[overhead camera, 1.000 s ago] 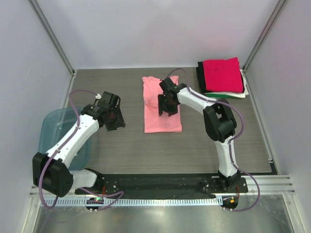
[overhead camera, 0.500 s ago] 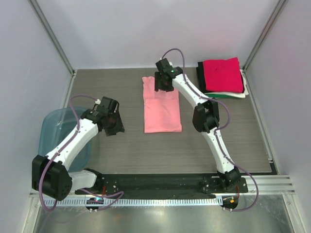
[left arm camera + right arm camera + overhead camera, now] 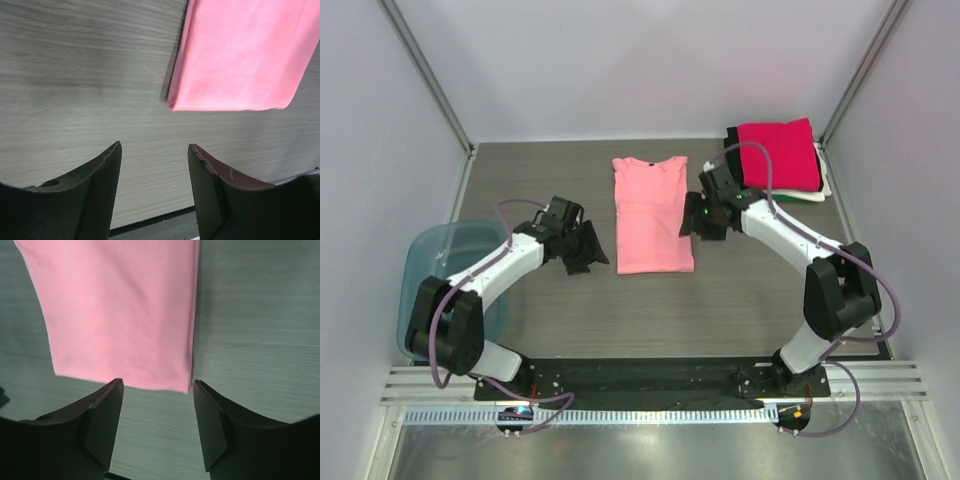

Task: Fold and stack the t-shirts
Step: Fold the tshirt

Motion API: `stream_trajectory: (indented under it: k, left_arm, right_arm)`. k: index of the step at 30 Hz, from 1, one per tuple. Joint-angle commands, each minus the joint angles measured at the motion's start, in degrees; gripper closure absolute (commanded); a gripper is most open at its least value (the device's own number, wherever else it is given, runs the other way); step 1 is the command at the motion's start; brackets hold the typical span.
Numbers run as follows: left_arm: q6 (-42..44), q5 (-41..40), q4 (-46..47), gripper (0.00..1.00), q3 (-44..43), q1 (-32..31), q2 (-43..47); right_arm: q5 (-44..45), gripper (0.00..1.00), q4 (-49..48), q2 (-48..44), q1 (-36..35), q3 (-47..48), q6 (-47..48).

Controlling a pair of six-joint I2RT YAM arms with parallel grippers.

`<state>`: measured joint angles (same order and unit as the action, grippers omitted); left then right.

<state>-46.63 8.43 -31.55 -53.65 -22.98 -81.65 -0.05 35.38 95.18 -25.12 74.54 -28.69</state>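
Observation:
A light salmon-pink t-shirt (image 3: 653,213) lies flat in the middle of the table, folded into a long strip with its collar at the far end. At the back right a stack of folded t-shirts (image 3: 778,153) has a magenta-red one on top and black, white and green edges showing below. My left gripper (image 3: 588,255) hovers open just left of the pink shirt's near left corner (image 3: 172,105). My right gripper (image 3: 695,222) is open beside the shirt's right edge. In the right wrist view, the shirt's near hem (image 3: 120,310) lies just beyond the fingertips. Neither gripper holds anything.
A translucent blue plastic bin (image 3: 430,270) sits at the left edge, beside the left arm. Metal frame posts rise at both back corners. A black mounting rail (image 3: 650,375) runs along the near edge.
The right arm swung from the shirt's collar end to its right side. The left gripper moved right toward the shirt's near left corner and opened wider. The shirt lies unchanged.

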Motion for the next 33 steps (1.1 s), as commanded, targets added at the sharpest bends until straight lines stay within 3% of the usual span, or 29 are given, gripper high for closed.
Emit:
stream_trajectory:
  k: [1, 7, 17, 20, 29, 32, 33]
  left_arm:
    - [-3.11, 4.31, 8.60, 0.43, 0.03, -0.40, -2.90]
    - [-5.57, 5.29, 14.06, 0.43, 1.09, -1.36, -8.17]
    - [-7.33, 4.06, 17.57, 0.45, 3.55, -2.33, -11.16]
    - [-7.86, 3.88, 18.36, 0.46, 3.90, -2.51, -12.22]
    - [-9.44, 3.53, 21.00, 0.51, 4.87, -3.47, -14.42]
    - [-9.97, 3.44, 21.88, 0.53, 5.31, -3.82, -14.86]
    - [-10.06, 3.44, 21.97, 0.53, 5.48, -4.00, -15.03]
  right_arm:
    - [-11.97, 0.36, -9.78, -4.03, 1.22, -13.06, -4.62]
    - [-17.51, 0.38, -18.49, -4.74, 2.36, -22.67, -7.43]
    - [-19.37, 0.42, -26.40, -0.35, 5.87, -26.38, -8.05]
    - [-19.98, 0.49, -27.20, 0.80, 6.49, -26.82, -7.88]
    - [-20.34, 0.83, -28.87, 1.33, 6.67, -29.89, -7.79]
    - [-20.51, 0.83, -28.96, 1.59, 6.67, -30.42, -7.70]
    - [-20.60, 0.77, -28.87, 1.42, 6.75, -30.42, -7.61]
